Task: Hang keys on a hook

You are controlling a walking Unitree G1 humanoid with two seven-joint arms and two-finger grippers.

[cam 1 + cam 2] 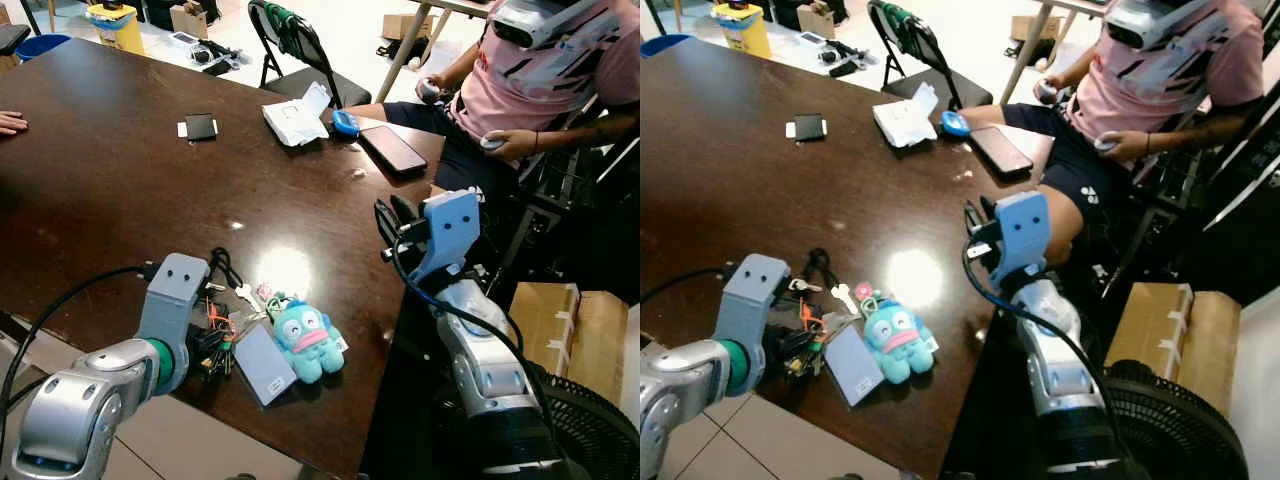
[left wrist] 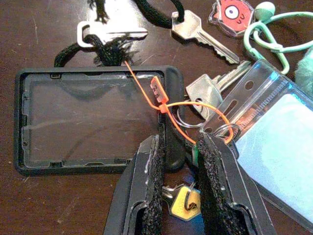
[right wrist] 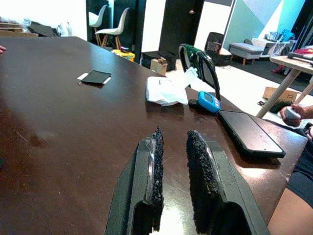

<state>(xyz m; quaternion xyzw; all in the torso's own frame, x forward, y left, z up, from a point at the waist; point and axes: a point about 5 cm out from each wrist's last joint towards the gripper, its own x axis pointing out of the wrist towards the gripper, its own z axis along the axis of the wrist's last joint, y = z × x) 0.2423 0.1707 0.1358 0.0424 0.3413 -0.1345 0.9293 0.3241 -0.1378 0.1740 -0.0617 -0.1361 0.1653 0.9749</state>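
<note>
Pickup step: your left end effector [image 2: 178, 169], fingers apart, straddles the keys [image 2: 205, 93] on the table [image 1: 110, 180]; close next.

You get bright, even room light. A hot glare patch sits on the dark counter [image 1: 100, 180] beside the plush [image 1: 305, 340]. Your head views stay sharp; the left pincer [image 2: 178, 161] fingers blur up close.
</note>
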